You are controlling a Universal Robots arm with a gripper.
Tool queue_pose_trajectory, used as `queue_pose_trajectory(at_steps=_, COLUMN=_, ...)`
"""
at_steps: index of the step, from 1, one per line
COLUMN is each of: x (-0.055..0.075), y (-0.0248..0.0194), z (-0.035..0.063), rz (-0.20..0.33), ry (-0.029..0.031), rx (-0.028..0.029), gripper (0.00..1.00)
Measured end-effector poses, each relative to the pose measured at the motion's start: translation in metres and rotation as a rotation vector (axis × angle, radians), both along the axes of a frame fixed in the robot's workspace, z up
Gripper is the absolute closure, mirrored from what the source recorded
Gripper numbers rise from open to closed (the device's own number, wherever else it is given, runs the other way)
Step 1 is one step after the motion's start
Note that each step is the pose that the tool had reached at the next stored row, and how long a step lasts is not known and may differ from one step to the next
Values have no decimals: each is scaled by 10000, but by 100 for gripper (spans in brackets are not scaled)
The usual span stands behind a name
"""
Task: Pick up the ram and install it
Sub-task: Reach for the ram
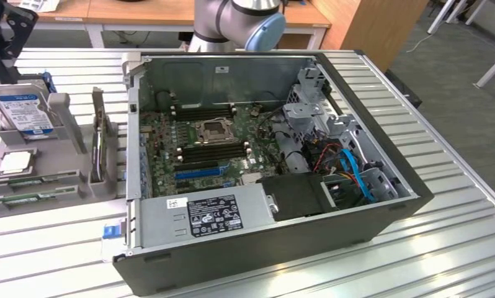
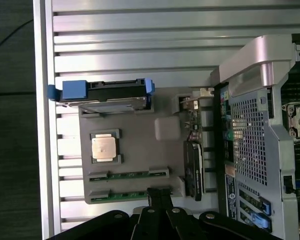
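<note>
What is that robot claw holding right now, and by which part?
Nothing. The gripper is shut on empty air, and the ram sticks lie in the grey tray.

bright even light, glare on slatted table (image 1: 446, 205), soft shadows

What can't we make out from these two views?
- Wrist view: the shut fingers cover one end of the ram stick beneath them; contact unclear.
- Exterior view: the arm is cut off by the top edge.
- Exterior view: the tray is cut off by the view's left edge.
</note>
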State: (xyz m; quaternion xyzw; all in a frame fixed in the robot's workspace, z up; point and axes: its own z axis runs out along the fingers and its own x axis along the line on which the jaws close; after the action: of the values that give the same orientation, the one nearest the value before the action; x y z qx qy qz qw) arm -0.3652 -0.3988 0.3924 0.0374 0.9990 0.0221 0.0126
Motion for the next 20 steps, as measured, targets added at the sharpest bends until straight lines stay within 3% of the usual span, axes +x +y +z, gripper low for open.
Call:
queue_pose_trajectory(at_steps=7, x=-101, y=0, z=-1, rz=0, ry=1, rx=-1, gripper=90)
queue_pose_trajectory(at_steps=15, x=-105, y=-1, z=-1, rz=0, ry=1, rx=-1, gripper=90)
queue_pose_trajectory(at_steps=20, x=-103, y=-23, z=-1, rz=0, ry=0, rx=-1, gripper=90)
